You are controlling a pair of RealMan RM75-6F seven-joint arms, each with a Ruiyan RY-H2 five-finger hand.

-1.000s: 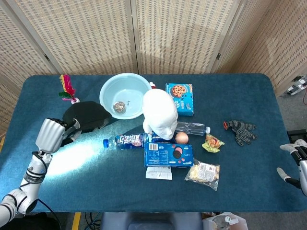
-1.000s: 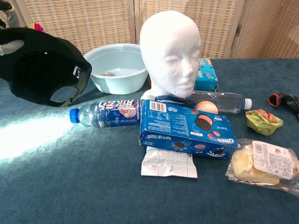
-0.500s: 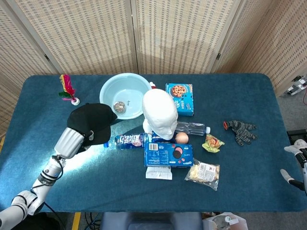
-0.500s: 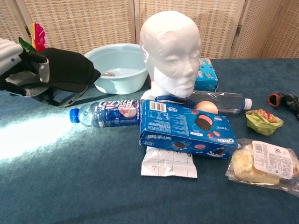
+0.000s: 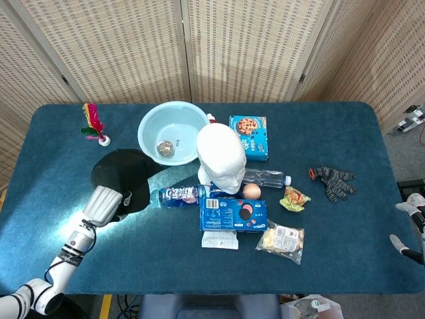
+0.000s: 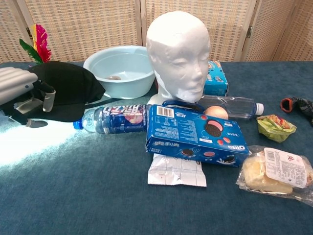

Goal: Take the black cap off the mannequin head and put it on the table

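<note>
Nearest the front edge of the worktop (image 5: 53, 133), a flat white sachet (image 6: 176, 171) and a crinkled clear bag of pale snacks (image 6: 275, 172) lie on the napped blue cloth. Just behind them: a glossy blue cardboard biscuit box (image 6: 195, 134), tilted; a clear plastic bottle with blue cap (image 6: 112, 119), on its side; a green crumpled wrapper (image 6: 275, 126). At left, the left robot hand (image 6: 23, 95), grey and ribbed, is open at the rim of the black cap (image 6: 68, 88), soft matte fabric, domed. Half a second earlier the cap hung tilted above the cloth; now it is lowered, its crown spread flat and apparently resting on the worktop beside the bottle, well apart from the mannequin head (image 6: 178, 54). Judgement: placement is all but done; only withdrawal remains. The mannequin head, white, grainy foam, stands upright and bare. Around it: a second clear bottle (image 6: 232, 106) with a peach-coloured ball (image 6: 215, 112) touching it, a blue cookie carton (image 5: 248, 137), a smooth pale-blue plastic basin (image 5: 172, 131) holding a small metallic object, a pink-and-green feathered shuttlecock (image 5: 93, 122), and a dark knitted glove (image 5: 334, 179). At the far right edge, the right robot hand (image 5: 410, 226) holds nothing, fingers apart.
</note>
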